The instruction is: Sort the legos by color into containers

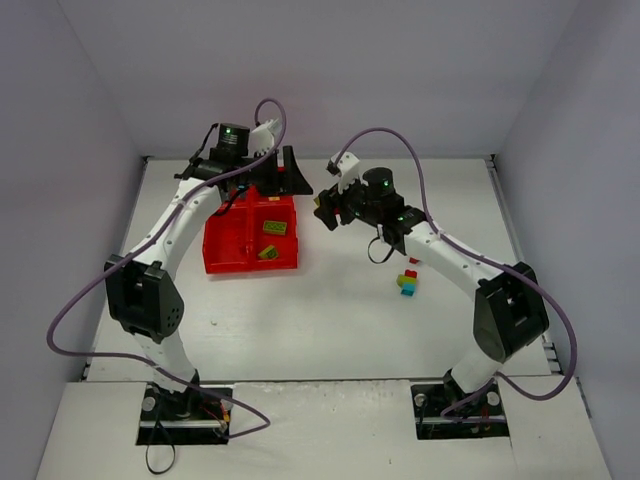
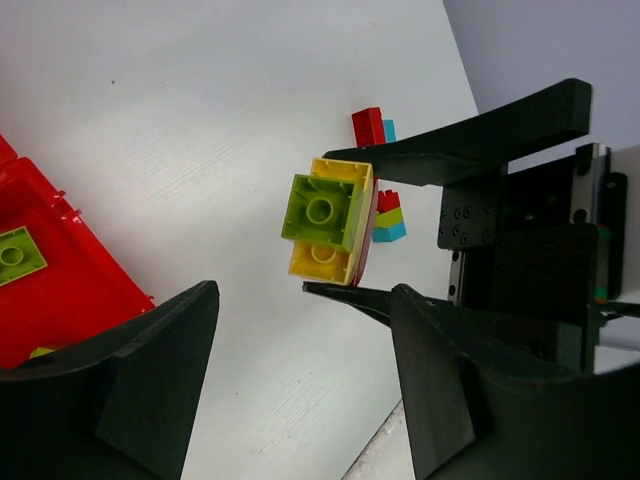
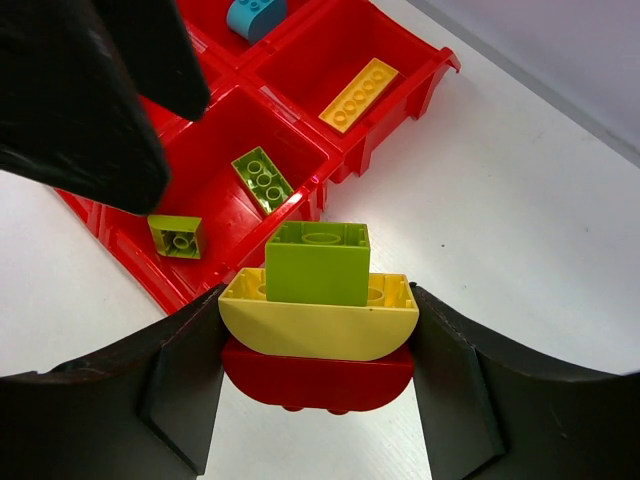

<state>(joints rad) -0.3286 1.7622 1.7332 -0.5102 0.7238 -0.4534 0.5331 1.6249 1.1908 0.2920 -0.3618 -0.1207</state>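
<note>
Legos in a clump [image 3: 330, 300] sit tight between the two black fingers [image 3: 180, 380] of the right hand [image 1: 326, 212]. The hand is clamped on the clump from both sides. The clump has a green block [image 3: 318, 262] on top, a yellow piece [image 3: 318, 330] with a round side in the middle, and a red piece [image 3: 318, 382] at the bottom. It is held over the white counter [image 1: 330, 320], just beside the right side of the red tray [image 1: 222, 258].

The left hand [image 1: 272, 180] is near, at the far side of the tray. Its fingers are apart and nothing is between them. Its camera looks right at the clump.

The tray has square boxes inside. One box holds a long yellow brick [image 3: 358, 95]. The box next to it holds two green bricks [image 3: 262, 178], lying apart from each other. A box farther off holds a blue piece [image 3: 255, 15], and only part of it shows.

Farther out on the counter, well apart from the tray, is a small stack [image 1: 408, 282] of red, yellow-green and blue. Near it is a little red brick [image 1: 412, 262], and the left wrist camera shows a blue bit touching it
</note>
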